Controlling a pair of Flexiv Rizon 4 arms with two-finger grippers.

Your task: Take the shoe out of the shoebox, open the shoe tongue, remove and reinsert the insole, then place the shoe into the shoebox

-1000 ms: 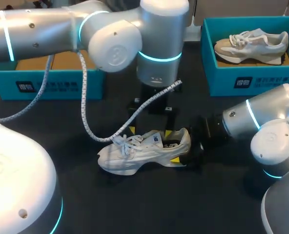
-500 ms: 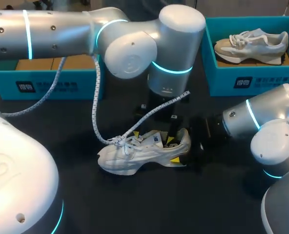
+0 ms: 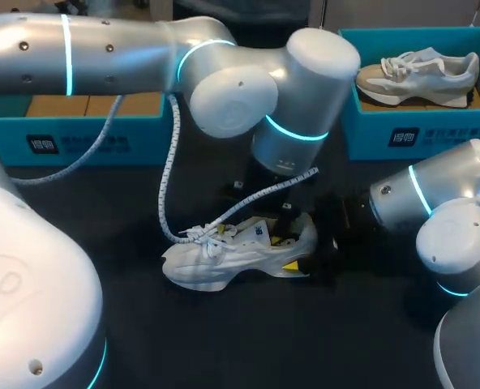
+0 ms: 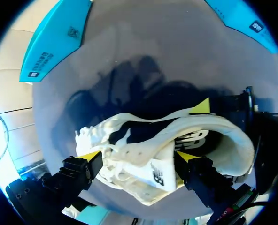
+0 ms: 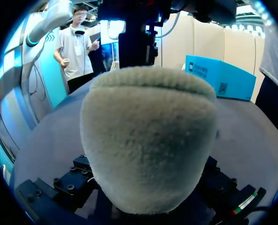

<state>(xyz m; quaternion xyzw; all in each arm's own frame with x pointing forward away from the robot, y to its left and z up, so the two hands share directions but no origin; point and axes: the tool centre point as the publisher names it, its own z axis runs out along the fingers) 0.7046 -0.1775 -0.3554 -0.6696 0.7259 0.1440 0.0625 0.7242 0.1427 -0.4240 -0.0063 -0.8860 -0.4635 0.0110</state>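
Clamped right pincer (image 3: 302,245) on heel (image 5: 148,136) of white shoe (image 3: 224,259), with tips hidden in its own wrist view. Spread left pincer (image 4: 138,157) apart around the tongue (image 4: 150,168), plain only in left wrist view.

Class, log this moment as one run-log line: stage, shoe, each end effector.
stage: opening tongue | shoe: on table | left end effector: open, astride tongue | right end effector: shut on heel

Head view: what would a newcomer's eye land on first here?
A white lace-up sneaker stands on its sole mid-table, its heel clamped by the right end effector while the left end effector hangs right over its opening. At the far right, a beige sneaker rests in a teal cardboard shoebox.
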